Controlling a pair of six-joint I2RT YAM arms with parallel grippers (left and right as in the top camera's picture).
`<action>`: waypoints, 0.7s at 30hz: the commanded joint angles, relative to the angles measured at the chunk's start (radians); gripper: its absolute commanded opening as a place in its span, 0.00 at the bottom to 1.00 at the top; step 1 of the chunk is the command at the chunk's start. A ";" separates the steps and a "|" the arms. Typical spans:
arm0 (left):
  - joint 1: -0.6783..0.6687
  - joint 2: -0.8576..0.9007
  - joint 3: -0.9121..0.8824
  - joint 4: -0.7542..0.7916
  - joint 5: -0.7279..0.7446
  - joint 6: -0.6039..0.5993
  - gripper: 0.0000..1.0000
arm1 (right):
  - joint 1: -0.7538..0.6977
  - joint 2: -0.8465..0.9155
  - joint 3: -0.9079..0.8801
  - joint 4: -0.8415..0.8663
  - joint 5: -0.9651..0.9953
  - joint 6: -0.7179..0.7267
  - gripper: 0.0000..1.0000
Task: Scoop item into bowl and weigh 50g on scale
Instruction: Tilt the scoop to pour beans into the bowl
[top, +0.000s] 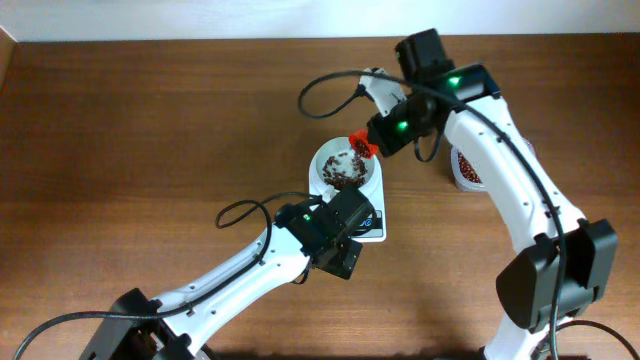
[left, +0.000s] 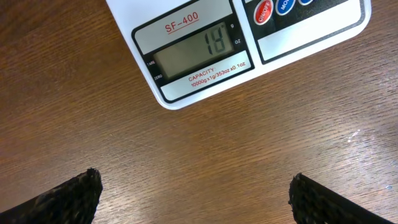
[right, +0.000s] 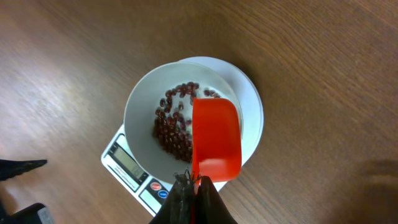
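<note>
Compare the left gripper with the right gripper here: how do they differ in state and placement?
The left gripper is wide open and empty; the right gripper is shut on the handle of the red scoop. The left gripper hangs over bare table just in front of the scale; the right gripper holds the scoop above the white bowl of beans. Both are close to the scale.

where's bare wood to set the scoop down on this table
Widest bare patch: back-left table, from its left edge to the bowl. A smaller strip lies between the display edge of the scale and the open left pincer. Crowded: around the scale, with the red scoop over the bowl and the bean tub to its right.
</note>
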 joint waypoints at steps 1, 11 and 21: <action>-0.004 0.006 -0.008 0.001 -0.011 -0.006 0.99 | 0.042 -0.037 0.026 0.000 0.083 -0.026 0.04; -0.004 0.006 -0.008 0.001 -0.011 -0.006 0.99 | 0.073 -0.037 0.026 0.011 0.090 -0.117 0.04; -0.004 0.006 -0.008 0.001 -0.011 -0.006 0.99 | 0.089 -0.037 0.026 0.035 0.116 -0.103 0.04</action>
